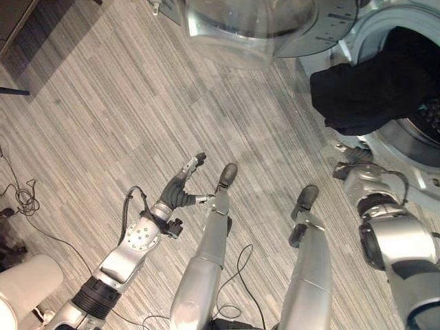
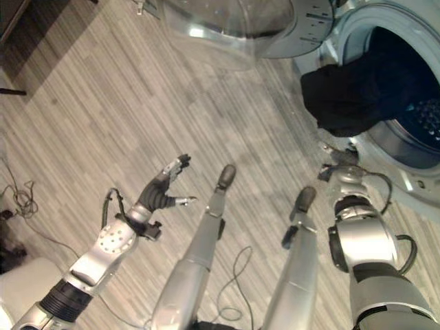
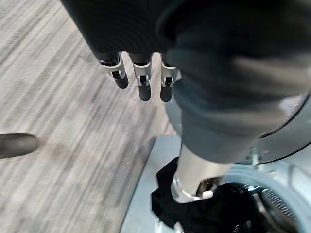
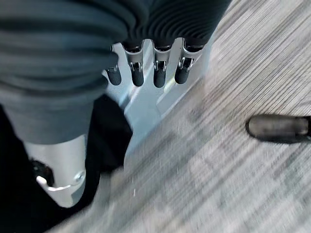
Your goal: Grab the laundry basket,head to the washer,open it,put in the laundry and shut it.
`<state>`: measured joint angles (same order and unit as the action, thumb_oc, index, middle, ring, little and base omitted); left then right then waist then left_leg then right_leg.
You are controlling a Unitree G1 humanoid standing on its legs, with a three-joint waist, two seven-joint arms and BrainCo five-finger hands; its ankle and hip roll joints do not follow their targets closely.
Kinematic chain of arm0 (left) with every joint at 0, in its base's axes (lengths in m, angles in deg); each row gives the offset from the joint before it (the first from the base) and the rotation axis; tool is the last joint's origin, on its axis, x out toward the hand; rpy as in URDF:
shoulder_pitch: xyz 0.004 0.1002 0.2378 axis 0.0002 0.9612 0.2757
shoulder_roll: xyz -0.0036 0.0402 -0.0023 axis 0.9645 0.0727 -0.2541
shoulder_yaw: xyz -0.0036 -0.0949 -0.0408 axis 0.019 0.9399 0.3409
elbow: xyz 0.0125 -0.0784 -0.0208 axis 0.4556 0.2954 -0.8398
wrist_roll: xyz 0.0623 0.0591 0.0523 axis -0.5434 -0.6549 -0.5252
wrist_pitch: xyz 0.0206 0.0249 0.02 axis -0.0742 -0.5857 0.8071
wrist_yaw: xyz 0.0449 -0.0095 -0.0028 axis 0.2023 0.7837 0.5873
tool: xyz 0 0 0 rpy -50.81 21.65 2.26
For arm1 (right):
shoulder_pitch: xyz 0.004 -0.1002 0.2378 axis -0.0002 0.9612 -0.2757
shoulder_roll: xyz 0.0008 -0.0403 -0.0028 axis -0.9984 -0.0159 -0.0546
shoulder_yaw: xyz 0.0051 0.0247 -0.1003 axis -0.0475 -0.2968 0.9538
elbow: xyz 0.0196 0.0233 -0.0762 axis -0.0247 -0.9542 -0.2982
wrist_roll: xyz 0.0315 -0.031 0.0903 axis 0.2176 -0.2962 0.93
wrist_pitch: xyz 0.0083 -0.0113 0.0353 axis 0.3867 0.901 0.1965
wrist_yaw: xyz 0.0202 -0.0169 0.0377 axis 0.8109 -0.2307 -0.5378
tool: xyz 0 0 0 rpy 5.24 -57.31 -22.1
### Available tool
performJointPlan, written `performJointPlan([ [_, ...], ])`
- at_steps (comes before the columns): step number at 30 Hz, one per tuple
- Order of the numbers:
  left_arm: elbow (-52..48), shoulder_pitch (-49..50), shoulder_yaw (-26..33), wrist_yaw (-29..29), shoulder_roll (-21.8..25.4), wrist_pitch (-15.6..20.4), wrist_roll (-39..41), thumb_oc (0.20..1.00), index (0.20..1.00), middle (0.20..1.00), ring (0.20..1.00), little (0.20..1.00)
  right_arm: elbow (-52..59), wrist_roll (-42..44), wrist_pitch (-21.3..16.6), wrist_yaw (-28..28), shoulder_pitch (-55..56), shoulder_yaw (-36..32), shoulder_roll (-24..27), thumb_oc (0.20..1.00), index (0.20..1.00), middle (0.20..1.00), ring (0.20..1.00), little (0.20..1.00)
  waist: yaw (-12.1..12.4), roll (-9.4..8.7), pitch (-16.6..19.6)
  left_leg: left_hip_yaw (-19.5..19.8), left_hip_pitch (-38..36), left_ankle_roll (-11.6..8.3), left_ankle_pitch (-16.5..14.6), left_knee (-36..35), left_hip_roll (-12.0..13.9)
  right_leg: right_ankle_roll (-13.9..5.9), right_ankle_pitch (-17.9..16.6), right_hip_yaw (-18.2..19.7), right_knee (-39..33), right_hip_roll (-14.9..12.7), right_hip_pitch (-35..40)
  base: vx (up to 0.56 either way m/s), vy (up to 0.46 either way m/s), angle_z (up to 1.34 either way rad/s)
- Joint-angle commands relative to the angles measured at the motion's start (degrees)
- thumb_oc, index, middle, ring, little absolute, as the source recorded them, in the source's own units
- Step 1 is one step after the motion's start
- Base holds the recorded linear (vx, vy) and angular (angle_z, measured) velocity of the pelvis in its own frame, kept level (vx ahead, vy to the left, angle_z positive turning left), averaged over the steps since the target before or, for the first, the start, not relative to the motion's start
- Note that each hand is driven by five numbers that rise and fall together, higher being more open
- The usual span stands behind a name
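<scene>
Silver, dark-tipped fingers of the right hand (image 4: pixel 146 68) hang relaxed and hold nothing; the hand sits low at the near right of the scene, just beside the lower rim of the white front-loading washing machine (image 2: pixel 412 175). From this position it appears free for the next action rather than committed to a grasp.

Dark, limp laundry cloth (image 2: pixel 350 93) lies partly inside the round drum opening and partly draped out over the front lip, hanging toward the floor. Judged from this, loading is incomplete: the overhanging part would be trapped by the door seal and should be pushed fully inside first. The right hand is the nearer one for that push.

The clear, domed plastic washer door (image 2: pixel 234 27) stands swung wide to the far left of the opening, well apart from the cloth, so the path into the drum is unobstructed.

The left hand (image 2: pixel 165 182) is raised over the grey wood-grain plank floor (image 1: pixel 103 103) at the near left, well apart from the washer, fingers loosely spread and empty. It appears idle, held clear of the working side.

A pale rounded object (image 1: pixel 27 285) sits at the near left corner; whether it is the laundry basket cannot be determined.

Remaining steps, as judged: tuck in the cloth, then swing the door closed
</scene>
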<state>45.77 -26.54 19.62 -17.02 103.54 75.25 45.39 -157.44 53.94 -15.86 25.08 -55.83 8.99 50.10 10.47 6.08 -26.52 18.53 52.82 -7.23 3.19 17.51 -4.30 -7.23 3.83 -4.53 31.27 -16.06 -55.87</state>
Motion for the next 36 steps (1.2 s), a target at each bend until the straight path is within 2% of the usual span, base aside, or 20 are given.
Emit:
performJointPlan([
  [1,-4.1,4.0,1.4,1.5,-0.1,4.1,2.2,1.0,1.0,1.0,1.0,1.0,-1.5,3.4,0.5,1.0,4.2,0.1,4.3,1.0,1.0,1.0,1.0,1.0,0.0,2.51,4.1,-4.6,2.3,2.9,-9.8,7.0,2.6,-3.14,0.9,5.8,-5.3,-0.8,-0.5,0.0,0.03,-0.03],
  [3,-4.7,4.0,1.4,1.4,-0.7,4.6,3.0,1.0,1.0,1.0,1.0,1.0,-1.9,4.2,0.3,-0.1,2.0,1.6,7.1,1.0,1.0,1.0,1.0,1.0,0.2,3.47,4.2,-4.8,5.8,3.06,-10.8,10.3,2.2,-3.27,2.0,7.2,-1.8,-1.1,-4.4,0.0,0.043,-0.01],
  [6,-4.7,3.7,1.1,1.4,-0.8,4.7,3.1,1.0,1.0,1.0,1.0,1.0,-2.0,4.6,0.1,-0.4,0.7,2.2,8.3,1.0,1.0,1.0,1.0,1.0,0.4,3.97,4.1,-5.0,7.1,3.06,-11.1,11.7,1.9,-3.26,2.7,7.7,0.0,-1.4,-5.9,0.0,0.009,0.03],
  [9,-5.0,3.2,0.7,1.5,-1.3,4.9,3.2,1.0,1.0,1.0,1.0,1.0,-1.5,5.3,-0.6,-0.8,-0.8,2.3,11.7,1.0,1.0,1.0,1.0,1.0,0.6,5.41,4.1,-5.0,8.9,2.57,-11.2,13.4,1.0,-3.45,3.9,8.8,3.2,-2.1,-8.1,0.03,-0.011,0.03],
  [10,-5.0,3.3,0.8,1.5,-1.6,5.0,3.5,1.0,1.0,1.0,1.0,1.0,-1.6,5.7,-0.7,-1.1,-1.0,2.2,12.2,1.0,1.0,1.0,1.0,1.0,0.8,5.69,4.5,-5.2,8.5,2.43,-12.6,13.6,1.0,-3.63,5.9,8.8,4.2,-2.3,-7.9,0.09,-0.029,0.2],
  [12,-5.2,3.4,1.0,1.2,-1.9,5.2,4.0,1.0,1.0,1.0,1.0,1.0,-1.7,6.4,-0.8,-2.3,-2.3,2.9,13.7,1.0,1.0,1.0,1.0,1.0,1.2,6.51,4.5,-5.0,9.7,1.74,-10.7,12.9,0.5,-3.52,5.1,8.7,5.1,-2.8,-9.6,0.03,-0.024,0.41],
  [13,-5.3,3.4,0.9,1.1,-2.0,5.3,4.3,1.0,1.0,1.0,1.0,1.0,-1.6,6.7,-0.9,-2.7,-3.0,3.1,14.1,1.0,1.0,1.0,1.0,1.0,1.5,6.61,4.9,-5.1,9.3,1.69,-11.9,12.7,0.5,-3.65,6.8,8.6,5.7,-2.9,-9.3,-0.04,-0.033,0.42],
  [14,-5.6,3.4,0.9,0.8,-2.2,5.4,5.1,1.0,1.0,1.0,1.0,1.0,-1.6,7.8,-1.1,-3.2,-4.3,3.3,14.7,1.0,1.0,1.0,1.0,1.0,1.9,7.24,4.5,-4.8,10.5,1.27,-10.0,12.1,0.1,-3.51,5.7,8.4,6.1,-3.0,-10.6,0.1,-0.042,0.27],
  [15,-5.5,3.3,0.9,0.8,-2.2,5.4,5.1,1.0,1.0,1.0,1.0,1.0,-1.7,7.8,-1.1,-3.2,-4.4,3.4,14.7,1.0,1.0,1.0,1.0,1.0,1.9,7.14,4.9,-5.0,9.9,1.39,-11.3,12.1,0.3,-3.66,7.2,8.3,6.4,-3.1,-10.1,0.03,-0.04,0.23],
  [18,-5.5,2.9,0.3,0.7,-2.6,5.4,5.7,1.0,1.0,1.0,1.0,1.0,-2.1,9.7,-1.4,-3.6,-6.7,3.5,14.7,1.0,1.0,1.0,1.0,1.0,2.7,8.05,4.7,-4.8,10.3,1.14,-10.9,11.0,0.0,-3.65,8.0,8.1,7.2,-3.3,-10.8,0.05,-0.027,0.15],
  [20,-5.5,2.3,-0.2,0.6,-2.7,5.5,5.9,1.0,1.0,1.0,1.0,1.0,-1.9,11.5,-1.7,-4.1,-8.0,3.7,14.2,1.0,1.0,1.0,1.0,1.0,3.0,8.46,4.4,-4.4,11.2,0.95,-9.1,10.5,-0.2,-3.47,6.7,8.0,7.3,-3.3,-11.8,-0.01,-0.006,0.07],
  [21,-5.4,2.3,-0.2,0.6,-2.7,5.5,5.9,1.0,1.0,1.0,1.0,1.0,-2.0,11.5,-1.7,-4.1,-8.0,3.8,14.2,1.0,1.0,1.0,1.0,1.0,3.0,8.32,4.7,-4.6,10.5,1.07,-10.6,10.6,0.0,-3.62,8.3,7.9,7.7,-3.3,-11.2,0.04,-0.044,0.06],
  [23,-5.0,1.4,-1.3,0.4,-2.9,5.1,6.2,1.0,1.0,1.0,1.0,1.0,-1.8,13.9,-2.2,-4.1,-10.4,3.5,12.4,1.0,1.0,1.0,1.0,1.0,3.7,8.41,4.6,-4.1,10.6,1.24,-10.5,10.1,-0.1,-3.61,8.9,7.6,8.4,-3.2,-11.2,0.04,-0.05,0.06],
  [24,-5.0,1.3,-1.3,0.4,-2.9,5.1,6.2,1.0,1.0,1.0,1.0,1.0,-1.8,14.0,-2.3,-4.0,-10.4,3.5,12.3,1.0,1.0,1.0,1.0,1.0,3.7,8.58,4.2,-3.8,11.3,1.09,-9.0,10.0,-0.2,-3.45,7.3,7.7,8.1,-3.1,-11.9,-0.04,-0.02,0.08],
  [25,-5.0,0.7,-1.7,0.6,-2.6,5.1,6.1,1.0,1.0,1.0,1.0,1.0,-1.5,14.7,-2.7,-3.4,-12.0,3.7,12.2,1.0,1.0,1.0,1.0,1.0,3.9,8.55,4.1,-3.7,11.2,1.23,-9.0,9.8,-0.2,-3.37,7.5,7.5,8.1,-3.1,-11.7,-0.03,-0.027,0.08],
  [29,-5.2,0.4,-1.7,1.1,-2.1,5.2,6.8,1.0,1.0,1.0,1.0,1.0,-1.3,16.6,-3.8,-1.2,-14.6,3.1,15.5,1.0,1.0,1.0,1.0,1.0,4.2,8.63,4.4,-3.4,9.9,1.34,-10.1,8.8,-0.2,-3.62,9.4,7.1,8.2,-3.2,-10.5,0.07,-0.034,0.04],
  [31,-5.3,0.2,-1.6,1.3,-1.8,5.3,6.6,1.0,1.0,1.0,1.0,1.0,-2.1,17.4,-3.8,-0.5,-15.6,2.9,17.5,1.0,1.0,1.0,1.0,1.0,4.3,8.88,4.0,-3.1,10.1,1.14,-8.8,8.1,-0.3,-3.54,8.2,7.1,7.8,-3.2,-10.7,-0.02,-0.016,0.07],
  [33,-5.1,0.6,-1.3,1.8,-1.4,5.4,6.3,1.0,1.0,1.0,1.0,1.0,-2.5,18.2,-4.0,0.1,-16.4,2.8,19.2,1.0,1.0,1.0,1.0,1.0,4.2,8.71,4.4,-3.3,9.3,1.26,-10.0,7.8,-0.1,-3.72,9.7,7.1,8.0,-3.1,-10.2,0.03,-0.005,0.07],
  [34,-4.7,0.9,-0.8,2.4,-0.8,5.6,5.5,1.0,1.0,1.0,1.0,1.0,-2.9,19.2,-4.1,0.2,-16.8,2.4,20.0,1.0,1.0,1.0,1.0,1.0,4.2,8.91,4.0,-3.1,9.7,1.11,-8.8,7.8,-0.2,-3.61,8.5,7.5,8.2,-2.9,-10.9,0.02,0.0,0.05],
  [36,-4.6,1.0,-0.5,2.6,-0.5,5.7,5.4,1.0,1.0,1.0,1.0,1.0,-3.1,19.5,-4.2,0.4,-17.2,2.6,20.6,1.0,1.0,1.0,1.0,1.0,4.1,8.58,4.4,-3.3,9.0,1.18,-10.0,7.8,-0.1,-3.7,9.9,7.6,8.5,-2.9,-10.3,0.01,-0.011,0.05],
])
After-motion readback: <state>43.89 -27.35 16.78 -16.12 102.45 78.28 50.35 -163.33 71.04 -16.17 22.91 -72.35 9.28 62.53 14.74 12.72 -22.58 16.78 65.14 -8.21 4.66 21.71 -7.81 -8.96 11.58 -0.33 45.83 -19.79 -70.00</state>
